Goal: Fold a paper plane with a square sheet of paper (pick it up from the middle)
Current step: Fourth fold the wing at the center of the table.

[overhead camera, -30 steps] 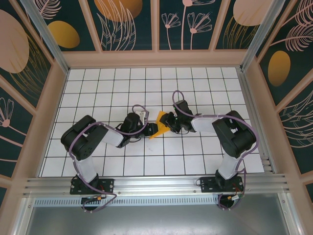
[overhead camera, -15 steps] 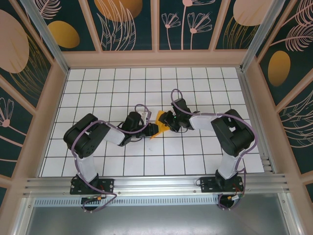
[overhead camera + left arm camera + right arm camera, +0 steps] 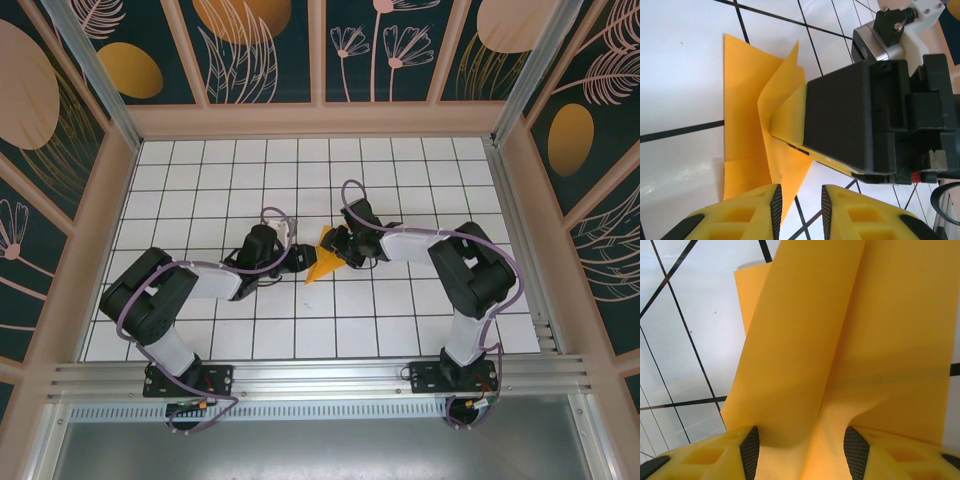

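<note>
Paper's mid-table: the square sheet of paper is partly folded, bottom layer flat on the white grid table, one flap standing up off it, between the two grippers. Right gripper has its jaws well apart with the raised flap humped loosely between the pads, so it's straddling the paper, not pinching it. Left gripper is just beside the sheet's near corner, jaws parted a little, tile visible in the gap, nothing clamped. My read on the risks: nothing pins the sheet down, so any sideways nudge could slide it on the smooth tile and the crease would land crooked. The flap looks springy and may flop open if the right jaws lift away. If the left closes where it is, it'd catch only air. The fingers are also very near each other, so a small overshoot could knock them together.
</note>
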You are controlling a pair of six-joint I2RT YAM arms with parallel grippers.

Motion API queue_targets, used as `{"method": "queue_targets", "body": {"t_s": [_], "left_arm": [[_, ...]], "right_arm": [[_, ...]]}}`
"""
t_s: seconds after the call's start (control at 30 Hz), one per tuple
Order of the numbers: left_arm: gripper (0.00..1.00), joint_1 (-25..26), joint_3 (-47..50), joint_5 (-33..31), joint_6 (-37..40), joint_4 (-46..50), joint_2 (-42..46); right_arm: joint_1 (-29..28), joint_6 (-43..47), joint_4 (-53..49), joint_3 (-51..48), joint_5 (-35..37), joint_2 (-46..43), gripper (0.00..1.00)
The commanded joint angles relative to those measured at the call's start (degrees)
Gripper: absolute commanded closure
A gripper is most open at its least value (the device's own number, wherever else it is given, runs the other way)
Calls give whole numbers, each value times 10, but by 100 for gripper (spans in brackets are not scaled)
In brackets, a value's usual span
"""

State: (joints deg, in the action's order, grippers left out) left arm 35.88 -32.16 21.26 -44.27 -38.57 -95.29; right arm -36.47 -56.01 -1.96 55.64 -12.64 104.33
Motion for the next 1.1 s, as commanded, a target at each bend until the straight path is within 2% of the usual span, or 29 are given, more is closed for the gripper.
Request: {"method": "queue_targets", "body": {"t_s": [0.0,0.17,0.4,0.63,1.07], "left_arm": [[70,-1,15,22,-21,-44,-9],[71,-1,18,48,-37,-74,-25],[73,-1,12,60,-41,-71,-26],[75,2,-7,77,-34,-52,-66],[81,2,-30,5,-10,25,-66]], "right_arm": [[0,8,-86,-3,60,48,45],[-1,7,-110,13,62,62,42],[-2,-5,-128,20,67,73,40],[-3,-20,-144,26,70,83,39],[-2,-22,-156,29,75,90,39]]}}
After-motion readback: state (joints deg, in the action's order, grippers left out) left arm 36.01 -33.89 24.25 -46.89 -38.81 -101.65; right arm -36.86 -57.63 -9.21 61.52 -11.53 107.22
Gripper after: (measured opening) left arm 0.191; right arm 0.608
